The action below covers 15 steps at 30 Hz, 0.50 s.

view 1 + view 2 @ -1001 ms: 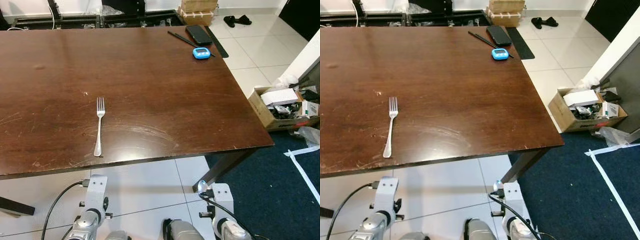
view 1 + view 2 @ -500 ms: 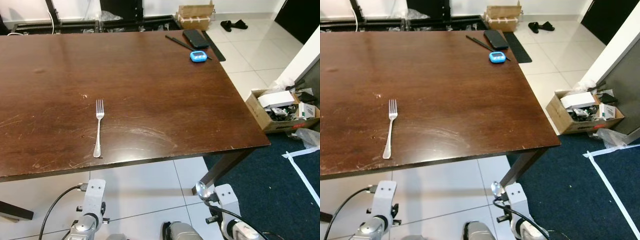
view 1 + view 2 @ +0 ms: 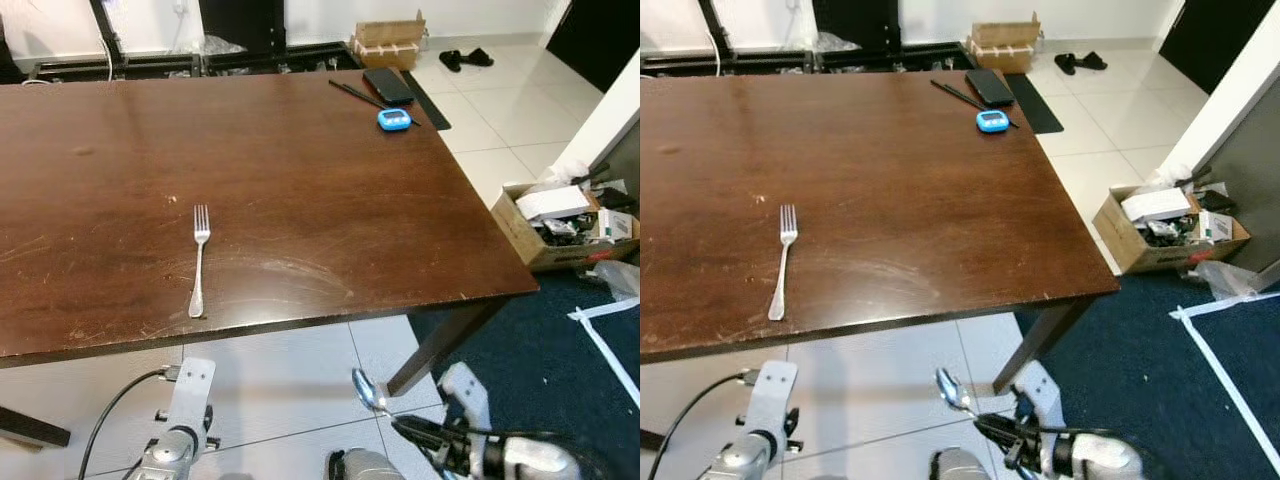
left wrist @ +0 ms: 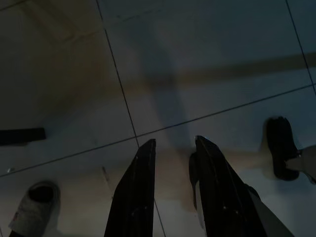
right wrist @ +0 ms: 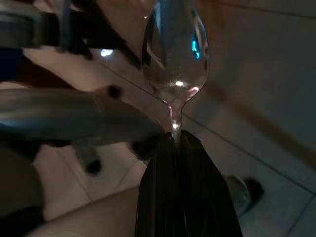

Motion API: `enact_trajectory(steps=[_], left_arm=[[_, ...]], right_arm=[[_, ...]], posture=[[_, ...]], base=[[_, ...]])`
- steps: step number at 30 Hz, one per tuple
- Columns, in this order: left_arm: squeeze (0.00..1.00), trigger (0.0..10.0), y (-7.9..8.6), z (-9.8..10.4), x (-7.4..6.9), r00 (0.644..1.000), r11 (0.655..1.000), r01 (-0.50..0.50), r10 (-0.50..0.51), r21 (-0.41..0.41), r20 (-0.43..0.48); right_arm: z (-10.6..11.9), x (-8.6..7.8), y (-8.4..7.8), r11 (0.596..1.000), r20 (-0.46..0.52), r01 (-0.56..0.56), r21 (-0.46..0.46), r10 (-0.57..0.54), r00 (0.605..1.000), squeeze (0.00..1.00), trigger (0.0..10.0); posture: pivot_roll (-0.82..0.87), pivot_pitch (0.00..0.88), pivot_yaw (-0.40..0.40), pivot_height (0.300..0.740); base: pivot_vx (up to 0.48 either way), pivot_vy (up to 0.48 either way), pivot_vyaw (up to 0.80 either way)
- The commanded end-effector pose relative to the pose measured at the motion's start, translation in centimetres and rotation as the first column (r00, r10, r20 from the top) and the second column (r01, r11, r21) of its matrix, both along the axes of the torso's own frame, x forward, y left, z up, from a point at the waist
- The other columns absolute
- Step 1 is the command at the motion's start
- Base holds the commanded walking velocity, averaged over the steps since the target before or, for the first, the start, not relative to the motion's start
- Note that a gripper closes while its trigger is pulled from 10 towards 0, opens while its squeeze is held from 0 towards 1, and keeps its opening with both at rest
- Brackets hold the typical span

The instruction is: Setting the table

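A silver fork [image 3: 199, 258] lies on the brown wooden table [image 3: 300, 180], near its front edge at the left, tines pointing away from me. Below the table edge my right gripper [image 3: 410, 430] is shut on the handle of a silver spoon [image 3: 368, 392], whose bowl points up and to the left. The right wrist view has the spoon bowl [image 5: 174, 54] sticking out past the closed fingers [image 5: 185, 187]. My left gripper [image 4: 173, 148] hangs low over the tiled floor, its fingers a little apart with nothing between them.
At the table's far right corner lie a blue timer [image 3: 394, 119], a black phone [image 3: 388, 85] and a dark stick [image 3: 350, 92]. An open cardboard box [image 3: 560, 220] of clutter stands on the floor to the right, beside a dark blue carpet [image 3: 540, 350].
My right arm has swung round and lifted the spoon, whose bowl now points up and left under the table edge. The view has tilted slightly; the fork has stayed put.
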<state>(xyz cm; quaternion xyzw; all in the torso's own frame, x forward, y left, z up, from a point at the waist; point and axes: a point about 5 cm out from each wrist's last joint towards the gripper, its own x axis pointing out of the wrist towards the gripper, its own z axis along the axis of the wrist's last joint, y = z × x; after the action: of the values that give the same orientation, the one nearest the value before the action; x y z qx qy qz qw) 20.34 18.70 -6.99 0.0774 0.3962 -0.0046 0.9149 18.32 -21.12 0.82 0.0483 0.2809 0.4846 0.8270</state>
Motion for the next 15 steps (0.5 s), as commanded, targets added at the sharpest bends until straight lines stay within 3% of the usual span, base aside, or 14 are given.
enact_trajectory(steps=[1,3,5,8,15], left_arm=[[0.00,10.0,0.1,-0.4,-0.7,1.000,1.000,0.000,0.000,0.003,-0.031],[0.00,10.0,0.1,-0.5,-0.8,0.999,1.000,0.000,0.000,0.003,-0.032],[0.00,10.0,0.2,-0.5,-0.9,0.999,1.000,-0.010,0.010,0.001,-0.033],[0.00,10.0,0.2,-0.5,-0.9,0.999,1.000,-0.013,0.013,0.000,-0.033],[0.00,10.0,0.3,-0.6,-1.2,0.999,1.000,-0.021,0.021,-0.004,-0.040]], right_arm=[[1.1,-0.8,0.5,0.991,-0.058,-0.103,0.080,0.108,0.992,0.00,10.0],[2.0,-1.0,0.5,0.983,-0.071,-0.145,0.112,0.153,0.986,0.00,10.0],[4.2,-0.8,0.8,0.960,-0.065,-0.199,0.197,0.215,0.974,0.00,10.0],[5.2,-0.8,1.0,0.949,-0.058,-0.214,0.233,0.233,0.971,0.00,10.0],[10.7,0.9,2.9,0.862,0.081,-0.256,0.438,0.246,0.966,0.00,10.0]], posture=[[0.03,0.044,0.016,0.740],[0.03,0.044,0.016,0.740],[0.03,0.047,0.008,0.740],[0.03,0.049,0.001,0.740],[0.03,0.056,-0.003,0.740]], base=[[0.000,0.000,0.00],[0.000,0.000,0.00],[0.000,0.000,0.00],[0.000,0.000,0.00],[0.000,0.000,0.00]])
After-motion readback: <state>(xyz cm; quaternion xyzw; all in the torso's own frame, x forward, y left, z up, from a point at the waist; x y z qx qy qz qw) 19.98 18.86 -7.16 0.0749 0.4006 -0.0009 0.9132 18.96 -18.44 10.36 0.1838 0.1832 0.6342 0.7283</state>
